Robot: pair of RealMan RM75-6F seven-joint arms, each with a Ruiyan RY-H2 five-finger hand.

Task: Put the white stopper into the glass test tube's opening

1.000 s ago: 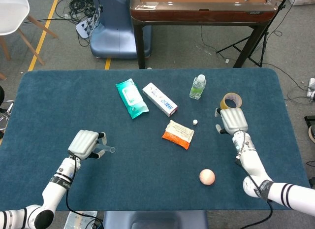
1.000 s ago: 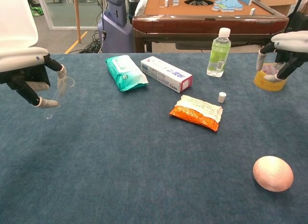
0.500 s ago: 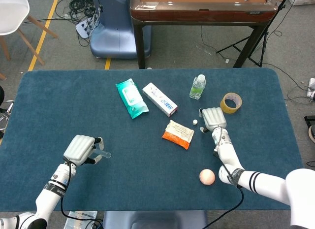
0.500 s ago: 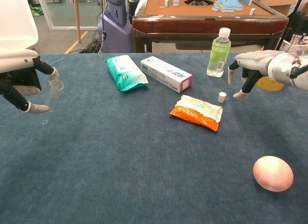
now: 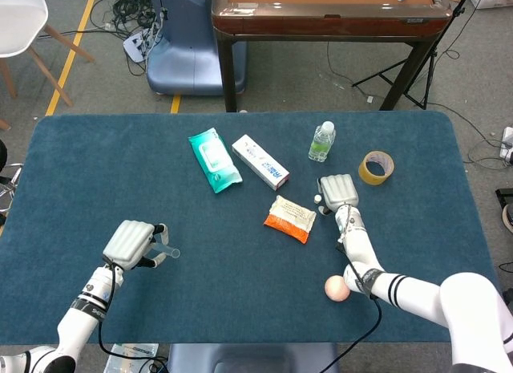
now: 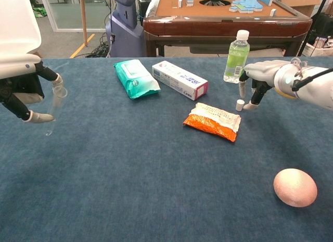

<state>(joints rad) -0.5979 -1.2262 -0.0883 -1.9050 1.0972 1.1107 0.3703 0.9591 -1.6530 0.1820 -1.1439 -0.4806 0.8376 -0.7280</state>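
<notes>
The small white stopper [image 6: 240, 104] stands on the blue table cloth just right of an orange packet; in the head view the stopper [image 5: 318, 199] peeks out at the left edge of my right hand. My right hand [image 6: 261, 75] hovers over it, fingers spread and pointing down, a fingertip on either side of the stopper and nothing held. My left hand [image 5: 132, 242] at the near left grips the clear glass test tube [image 5: 166, 250], open end pointing right. In the chest view the test tube [image 6: 55, 103] hangs tilted from my left hand [image 6: 21, 80].
A green wipes pack [image 5: 214, 159], a white carton [image 5: 260, 161] and a water bottle [image 5: 322, 141] lie toward the back. The orange packet [image 5: 290, 218] sits mid-table, a tape roll [image 5: 377, 167] to the right, a pink egg [image 5: 337, 288] near the front.
My right hand has swept left from beside the tape roll to just above the stopper. The left hand with the tube shifted slightly toward the front and then stayed put.
</notes>
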